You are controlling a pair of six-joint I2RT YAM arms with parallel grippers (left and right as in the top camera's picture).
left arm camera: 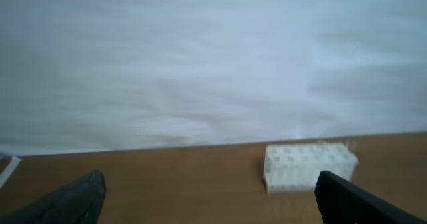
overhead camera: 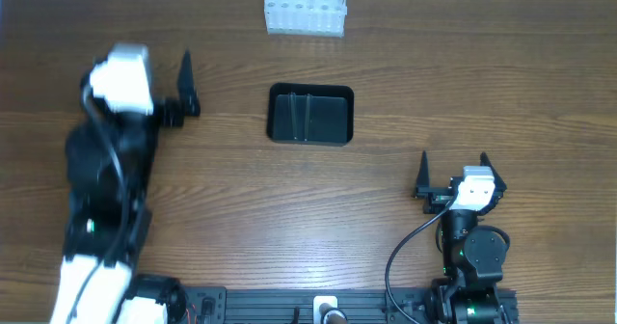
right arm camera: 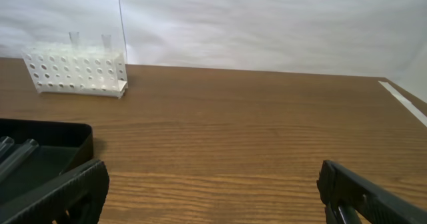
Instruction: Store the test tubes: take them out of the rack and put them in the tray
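Inspection finds the white perforated plastic test-tube rack (overhead camera: 304,13) standing at the far side of the brown wooden table (overhead camera: 241,228), well apart from both arms. The shallow black rectangular tray (overhead camera: 275,131) sits between the rack and the arm bases. From the right wrist view, two clear test tubes (right arm camera: 73,39) stand upright in the rack, their tops projecting above it. At least two clear tubes (right arm camera: 17,151) lie lengthwise in the tray, so the task appears partly complete. The left gripper (left arm camera: 210,182) is raised at the left of the table and faces the rack, with its jaws spread wide and nothing between them. The right gripper (right arm camera: 213,171) sits low near its own base, jaws likewise wide apart and empty. The step in hand is judged to be the fetch of the next tube. Recommended practice is to descend over one tube from above and close only on the part projecting above the rack. Draw it straight up until its base clears the hole, since a sideways pull would likely drag or tip the light rack. Lay the tube in the tray parallel to those already there, releasing it low because a smooth round tube may roll.
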